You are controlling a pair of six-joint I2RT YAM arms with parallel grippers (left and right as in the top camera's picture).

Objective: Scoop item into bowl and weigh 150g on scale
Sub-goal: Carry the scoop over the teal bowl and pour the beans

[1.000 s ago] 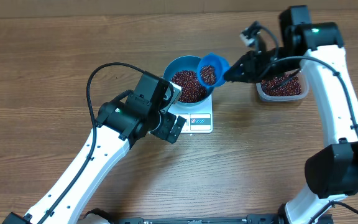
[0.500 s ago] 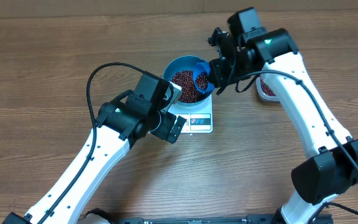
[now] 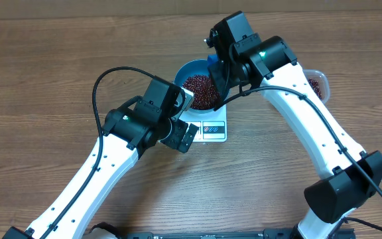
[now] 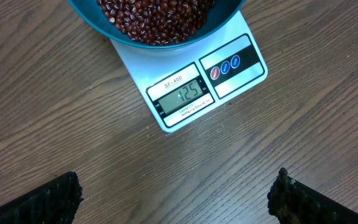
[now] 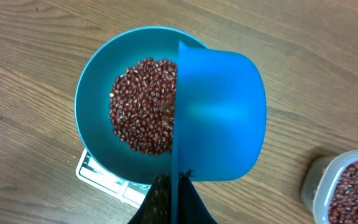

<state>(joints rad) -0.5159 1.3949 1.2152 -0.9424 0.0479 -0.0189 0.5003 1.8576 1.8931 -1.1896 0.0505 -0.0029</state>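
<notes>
- The beans (image 5: 143, 107) lie as a loose heap in the blue bowl (image 5: 91, 81). The bowl stands on the white scale (image 4: 194, 74), near the middle of the table (image 3: 45, 60), toward its far edge.
- The display (image 4: 182, 94) reads 125, so I judge that a little more is needed.
- Your right gripper (image 5: 171, 200) is clenched on the handle of the blue scoop (image 5: 219, 118). The scoop is tipped on its side over the bowl, with its mouth toward the heap. I cannot tell if it is empty.
- Your left gripper (image 4: 176, 202) is released, jaws wide, holding nothing, over the bare table just in front of the scale.
- More beans wait in the clear tub (image 5: 340, 186), toward the far right corner.
- The beans are small, hard and smooth. They will probably roll and bounce, so fingers cannot take them; carry them only in the scoop and pour slowly.
- The bowl looks light and may slide, so do not push it.
</notes>
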